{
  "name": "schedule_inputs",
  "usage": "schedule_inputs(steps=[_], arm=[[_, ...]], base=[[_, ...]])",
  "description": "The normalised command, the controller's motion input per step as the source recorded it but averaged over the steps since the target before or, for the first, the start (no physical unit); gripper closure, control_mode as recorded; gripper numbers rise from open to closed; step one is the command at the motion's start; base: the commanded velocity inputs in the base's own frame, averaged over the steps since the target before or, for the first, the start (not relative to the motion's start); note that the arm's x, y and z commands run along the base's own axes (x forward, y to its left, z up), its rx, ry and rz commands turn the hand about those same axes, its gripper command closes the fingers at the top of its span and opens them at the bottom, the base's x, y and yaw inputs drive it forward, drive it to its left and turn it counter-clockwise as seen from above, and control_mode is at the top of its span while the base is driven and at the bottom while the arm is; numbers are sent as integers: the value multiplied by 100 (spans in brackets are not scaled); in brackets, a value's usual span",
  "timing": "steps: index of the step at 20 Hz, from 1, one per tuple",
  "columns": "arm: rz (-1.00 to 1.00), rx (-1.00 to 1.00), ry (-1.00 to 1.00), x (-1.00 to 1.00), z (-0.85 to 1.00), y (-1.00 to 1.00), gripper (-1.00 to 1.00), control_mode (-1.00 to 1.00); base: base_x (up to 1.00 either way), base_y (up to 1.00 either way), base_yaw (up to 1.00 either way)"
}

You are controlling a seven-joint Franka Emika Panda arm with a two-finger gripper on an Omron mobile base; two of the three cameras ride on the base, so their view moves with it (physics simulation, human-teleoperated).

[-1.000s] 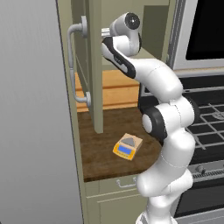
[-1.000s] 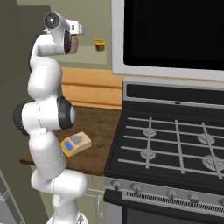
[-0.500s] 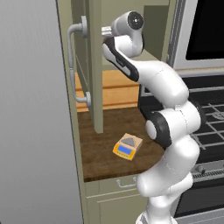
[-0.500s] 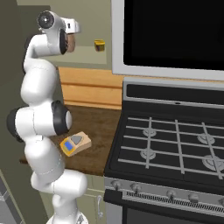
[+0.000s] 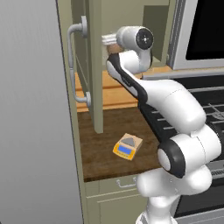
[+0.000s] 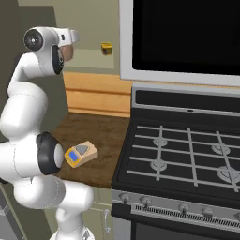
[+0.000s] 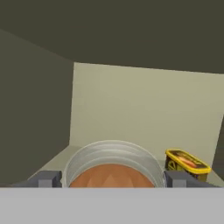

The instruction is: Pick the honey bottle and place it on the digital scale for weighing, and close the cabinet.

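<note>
My gripper (image 7: 113,180) is shut on the honey bottle (image 7: 113,168), a brown jar with a pale grey lid that sits between the two dark fingertips (image 7: 48,179). From the left base the honey bottle (image 5: 112,45) hangs high in front of the open cabinet, beside its door (image 5: 94,65). From the right base the honey bottle (image 6: 68,50) shows at the end of the white hand. The digital scale (image 5: 127,146), yellow-orange with a blue display, lies on the wooden counter below, with nothing on it; it also shows as the digital scale (image 6: 80,153).
A short yellow tin (image 7: 187,163) stands on the cabinet shelf, to the right of the bottle; it shows too as the tin (image 6: 107,48). The door's grey bar handle (image 5: 78,65) juts out. A tall grey panel (image 5: 30,131) bounds the left, a gas stove (image 6: 178,154) the right.
The hand has drawn back out of the cabinet and dropped a little, carrying the honey bottle with it. Scale and cabinet door stay where they were.
</note>
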Motion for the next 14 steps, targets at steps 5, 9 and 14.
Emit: schedule_inputs(steps=[5, 9, 14], arm=[[0, 0, -10, -100, 0, 0, 100, -100], [0, 0, 0, -100, 0, -7, 100, -100], [0, 0, 5, -100, 17, -27, 100, -100]], base=[[0, 0, 0], [0, 0, 0], [0, 0, 0]])
